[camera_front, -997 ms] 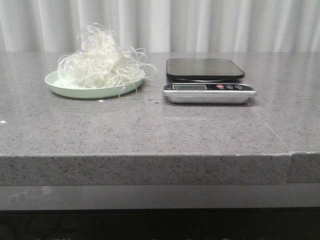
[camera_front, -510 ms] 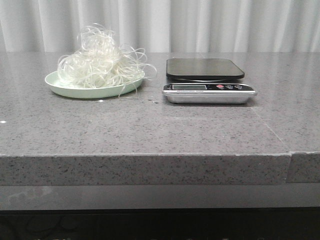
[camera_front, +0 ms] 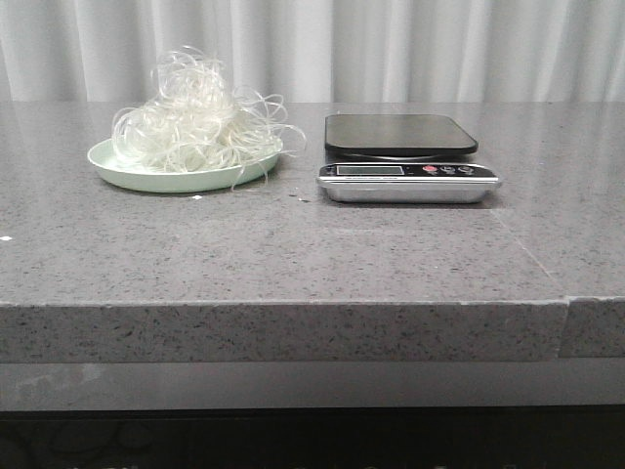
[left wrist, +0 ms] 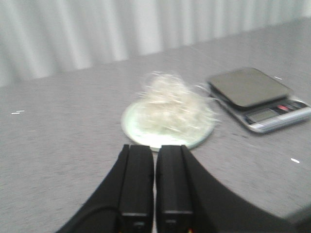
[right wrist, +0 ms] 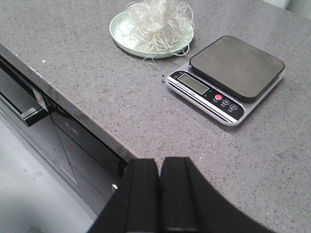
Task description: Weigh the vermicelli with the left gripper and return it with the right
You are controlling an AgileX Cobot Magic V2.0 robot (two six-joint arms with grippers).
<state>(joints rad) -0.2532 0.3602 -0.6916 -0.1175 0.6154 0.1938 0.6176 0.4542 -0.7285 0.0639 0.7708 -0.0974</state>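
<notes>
Front view shows no arm or claw, only the grey stone counter (camera_front: 293, 254). Vermicelli (camera_front: 195, 122) sits heaped on the pale green plate (camera_front: 107, 164), far left part of the counter, a few strands hanging over the plate's right rim. Kitchen scale (camera_front: 405, 156) stands just right of the plate, not touching it, black platform bare, display facing near side.

Left wrist view, blurred: left gripper (left wrist: 155, 182) has its black fingers pressed together, nothing between them. It hovers near side of the plate (left wrist: 131, 127), with the vermicelli (left wrist: 170, 104) straight ahead and apart from the tips. Scale (left wrist: 257, 97) off to the right.

Right wrist view: right gripper (right wrist: 159, 194) fingers also pressed together, empty, held out past the counter's near edge. Vermicelli (right wrist: 156, 19) is well apart from it, far and left, with the scale (right wrist: 228, 77) closer to the claw.
</notes>
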